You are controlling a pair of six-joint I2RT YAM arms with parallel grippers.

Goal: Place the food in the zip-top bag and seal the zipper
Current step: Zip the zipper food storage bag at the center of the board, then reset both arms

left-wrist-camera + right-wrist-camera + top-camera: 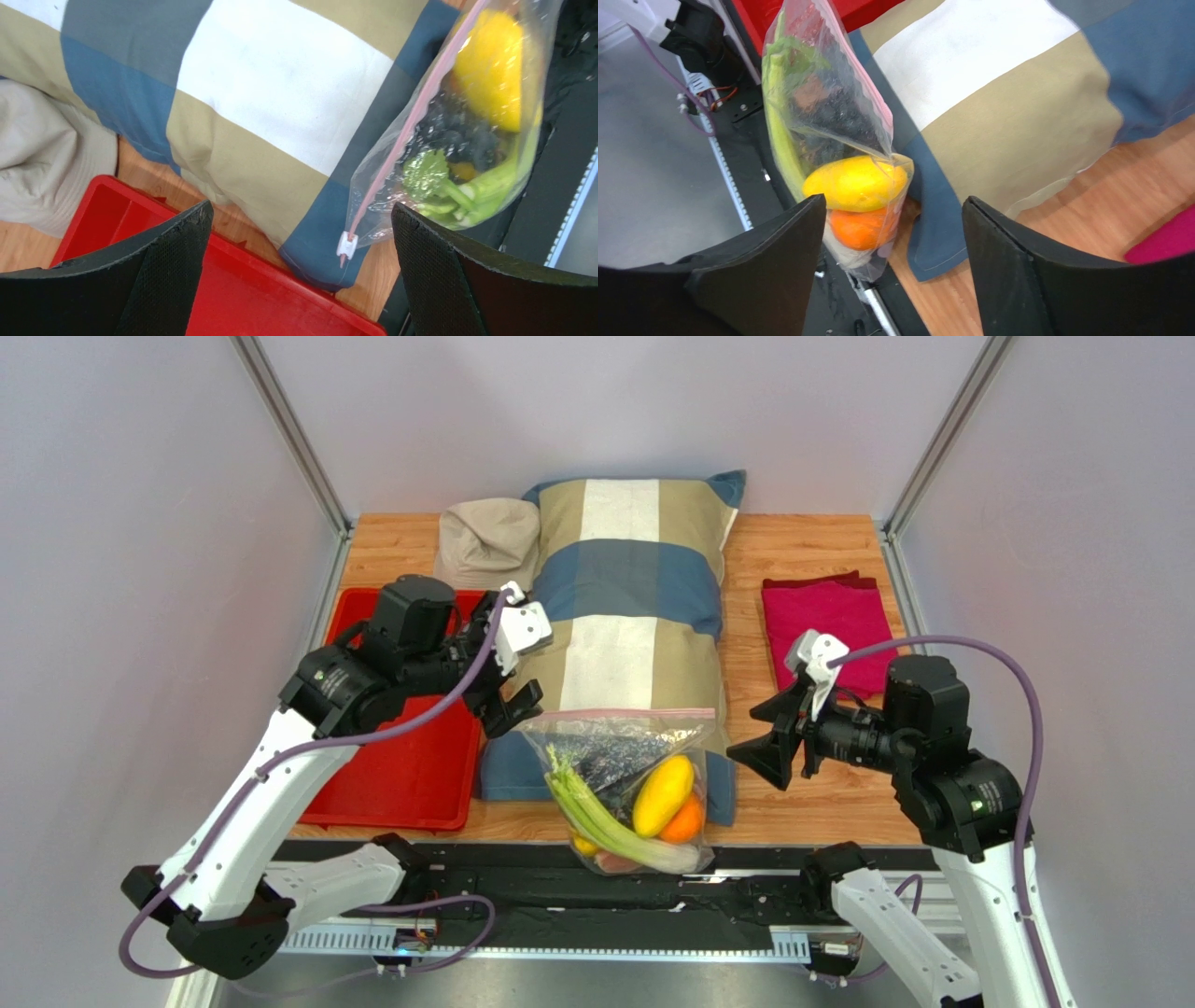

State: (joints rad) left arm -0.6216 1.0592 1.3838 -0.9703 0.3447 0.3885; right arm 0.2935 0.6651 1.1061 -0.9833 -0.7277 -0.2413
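The clear zip-top bag lies against the front of a striped pillow and hangs over the table's front edge. Inside it sits the food: a celery stalk, a yellow fruit, an orange and dark grapes. The pink zipper runs along the bag's top, with its white slider at the left end. My left gripper stands open just left of that end, holding nothing. To the right of the bag my right gripper is also open and apart from it.
The striped pillow fills the table's middle. A red tray lies to the left under my left arm. A beige cloth bundle is at the back and a magenta cloth on the right. A black rail runs below the front edge.
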